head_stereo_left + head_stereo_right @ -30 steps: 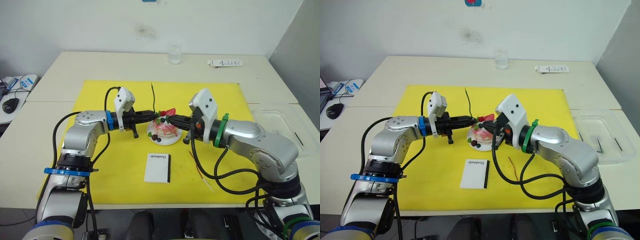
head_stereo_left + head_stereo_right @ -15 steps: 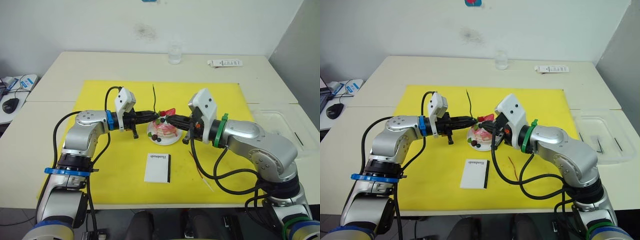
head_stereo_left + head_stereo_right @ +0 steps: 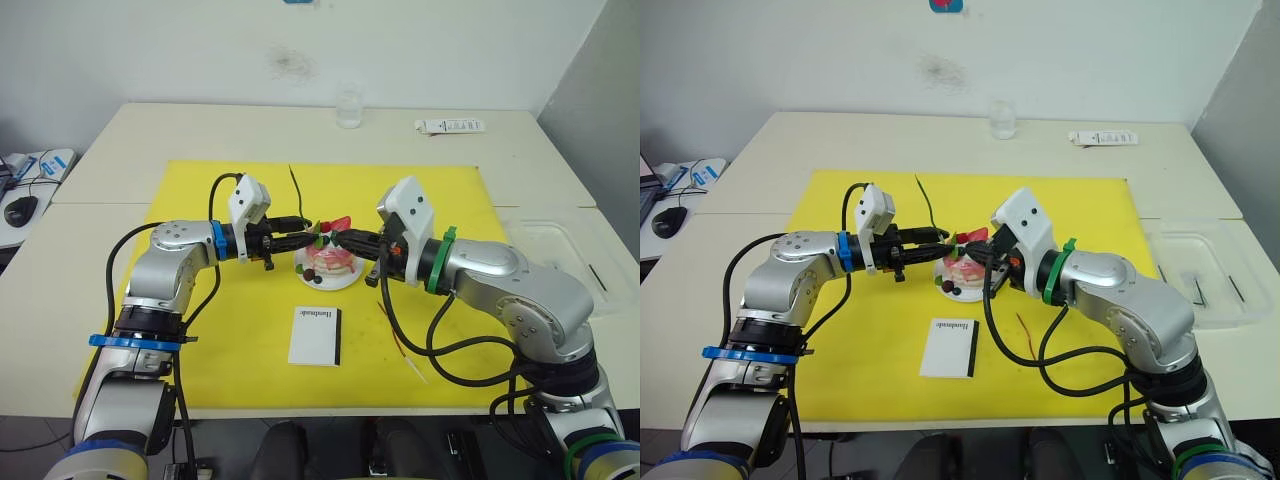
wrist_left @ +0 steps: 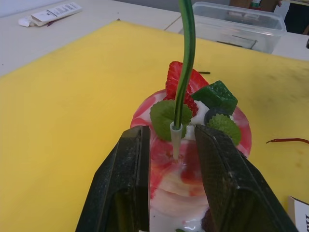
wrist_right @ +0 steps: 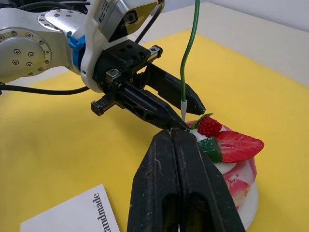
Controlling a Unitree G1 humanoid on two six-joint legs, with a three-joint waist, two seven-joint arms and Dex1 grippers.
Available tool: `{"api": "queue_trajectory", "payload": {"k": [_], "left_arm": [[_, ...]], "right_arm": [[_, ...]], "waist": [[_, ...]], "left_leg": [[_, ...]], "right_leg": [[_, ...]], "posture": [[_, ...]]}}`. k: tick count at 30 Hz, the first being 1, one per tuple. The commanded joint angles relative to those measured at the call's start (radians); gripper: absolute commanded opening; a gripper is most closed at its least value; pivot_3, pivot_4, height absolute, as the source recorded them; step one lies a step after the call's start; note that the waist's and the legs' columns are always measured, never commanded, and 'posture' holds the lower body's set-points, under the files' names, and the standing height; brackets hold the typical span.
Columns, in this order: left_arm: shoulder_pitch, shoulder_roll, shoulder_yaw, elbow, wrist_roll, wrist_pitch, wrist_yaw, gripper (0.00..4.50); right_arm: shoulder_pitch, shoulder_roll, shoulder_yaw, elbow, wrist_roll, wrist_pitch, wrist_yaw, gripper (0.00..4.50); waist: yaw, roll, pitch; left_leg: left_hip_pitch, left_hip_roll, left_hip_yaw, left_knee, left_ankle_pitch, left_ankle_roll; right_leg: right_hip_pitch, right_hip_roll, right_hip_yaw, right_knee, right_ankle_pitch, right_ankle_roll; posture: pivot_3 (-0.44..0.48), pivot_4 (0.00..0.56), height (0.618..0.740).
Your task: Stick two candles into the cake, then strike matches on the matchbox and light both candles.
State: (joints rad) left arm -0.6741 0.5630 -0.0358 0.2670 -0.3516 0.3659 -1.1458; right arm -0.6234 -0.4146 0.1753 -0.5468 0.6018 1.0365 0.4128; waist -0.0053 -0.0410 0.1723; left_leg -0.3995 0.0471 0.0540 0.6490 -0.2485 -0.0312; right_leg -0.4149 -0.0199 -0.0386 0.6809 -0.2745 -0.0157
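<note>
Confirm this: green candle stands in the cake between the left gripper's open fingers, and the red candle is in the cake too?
Not quite. The red candle lies on the yellow mat, seen in the left eye view. The green candle does stand in the cake between the left gripper's open fingers.

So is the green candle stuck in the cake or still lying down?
Stuck in and standing up. The green candle rises from the cake, its pale end in the top, and the left gripper is open around it.
</note>
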Motion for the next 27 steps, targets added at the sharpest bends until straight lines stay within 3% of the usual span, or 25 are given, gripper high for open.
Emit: {"api": "queue_trajectory", "payload": {"k": [1,20,27], "left_arm": [[-0.028,0.019,0.034,-0.028,-0.017,0.000,0.002,1.76],[0.091,0.151,0.125,-0.280,-0.137,0.187,0.010,1.76],[0.238,0.231,0.182,-0.431,-0.205,0.251,0.001,1.76]], "right_arm": [[-0.023,0.003,-0.024,-0.020,-0.007,-0.022,0.002,0.00],[-0.002,-0.021,-0.031,-0.013,-0.013,-0.037,0.037,0.00],[0.102,-0.127,-0.069,-0.042,0.001,-0.038,0.102,0.00]], "waist": [[0.000,0.000,0.000],[-0.003,0.000,0.000],[-0.002,0.000,0.000]], "left_leg": [[0.000,0.000,0.000,0.000,0.000,0.000],[0.000,0.000,0.000,0.000,0.000,0.000],[0.000,0.000,0.000,0.000,0.000,0.000]], "right_leg": [[0.000,0.000,0.000,0.000,0.000,0.000],[0.000,0.000,0.000,0.000,0.000,0.000],[0.000,0.000,0.000,-0.001,0.000,0.000]], "posture": [[0.000,0.150,0.740],[0.000,0.150,0.740],[0.000,0.150,0.740]]}}
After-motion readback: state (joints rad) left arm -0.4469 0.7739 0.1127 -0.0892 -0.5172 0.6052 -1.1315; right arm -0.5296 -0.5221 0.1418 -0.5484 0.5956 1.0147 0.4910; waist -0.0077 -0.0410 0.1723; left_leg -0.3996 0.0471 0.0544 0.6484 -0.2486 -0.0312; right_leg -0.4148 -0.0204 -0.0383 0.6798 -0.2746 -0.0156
